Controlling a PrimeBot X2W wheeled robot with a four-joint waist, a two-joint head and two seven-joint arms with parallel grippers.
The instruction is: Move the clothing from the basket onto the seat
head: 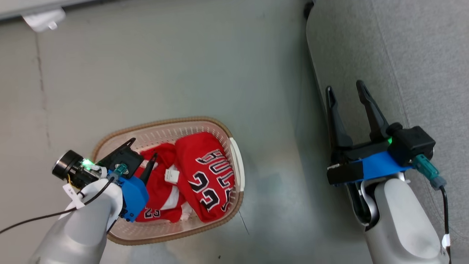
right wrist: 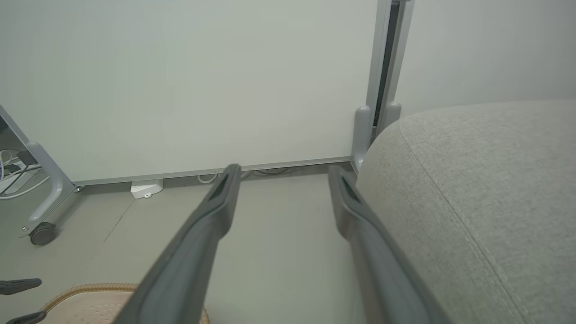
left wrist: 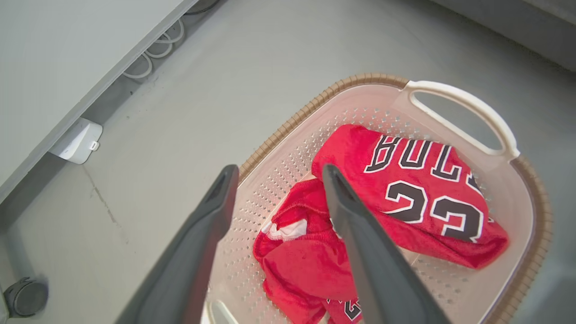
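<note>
Grey-green floor fills most of your head view. The basket sits on it down at 7 o'clock: cream perforated plastic, brown woven-look rim, white handle on its 3 o'clock side.

All the clothing is inside the basket. The jersey is a bright red folded lump on the 3 o'clock half, with black, white-outlined "BULLS" and "23" reading sideways to you, down to the right. Snug against it on the 9 o'clock side is the other piece. It's also red, with white stripes and trim, a small white tag, and a bit of number peeking out at its 6 o'clock end.

Your left hand hangs over the basket's 9 o'clock half with its fingers spread wide and nothing between them. One fingertip lines up over the striped piece, but you can't tell from these views whether it touches.

The seat, a big grey fabric cushion with a rounded edge and a seam, runs from 1 to 4 o'clock, well apart from the basket. Your right hand is at 3 o'clock by the seat's edge, fingers pointing to 12 o'clock, spread apart and empty.
</note>
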